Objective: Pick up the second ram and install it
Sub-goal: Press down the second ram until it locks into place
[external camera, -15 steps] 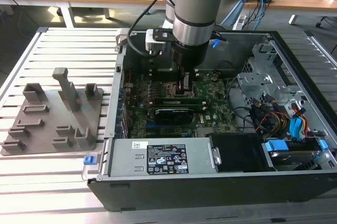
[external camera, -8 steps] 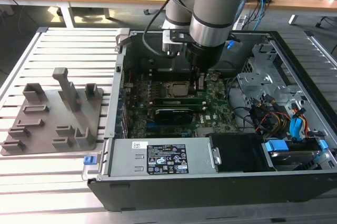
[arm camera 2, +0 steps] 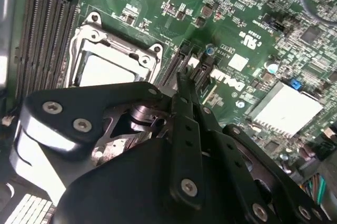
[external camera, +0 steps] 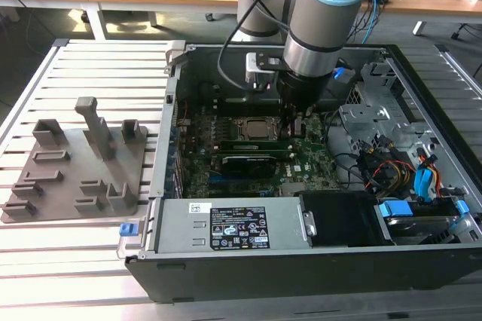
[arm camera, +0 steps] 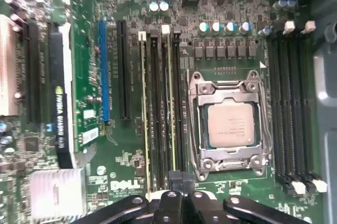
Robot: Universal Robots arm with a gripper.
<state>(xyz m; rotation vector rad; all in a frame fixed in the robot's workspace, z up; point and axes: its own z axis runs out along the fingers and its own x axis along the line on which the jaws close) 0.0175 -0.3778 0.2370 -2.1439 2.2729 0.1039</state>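
The fingers (arm camera: 179,182) press together on the second ram (arm camera: 171,103), seated beside the CPU socket (arm camera: 229,125); the slatted tabletop (external camera: 98,72) carries the computer case (external camera: 301,268).

A grey plastic tray (external camera: 71,166) lies on the slatted table (external camera: 90,65) beside the open computer case (external camera: 301,261).

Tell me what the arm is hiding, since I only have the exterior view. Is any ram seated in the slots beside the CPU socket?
Observer: Yes. The first wrist view shows two thin sticks edge-up in that bank. One ram stick runs right up to the gripper.
Operator: Fingers open?
Observer: No. In both wrist views the fingertips are pressed together at that stick's end.
Operator: And the bank on the socket's other side?
Observer: Its four slots look empty.
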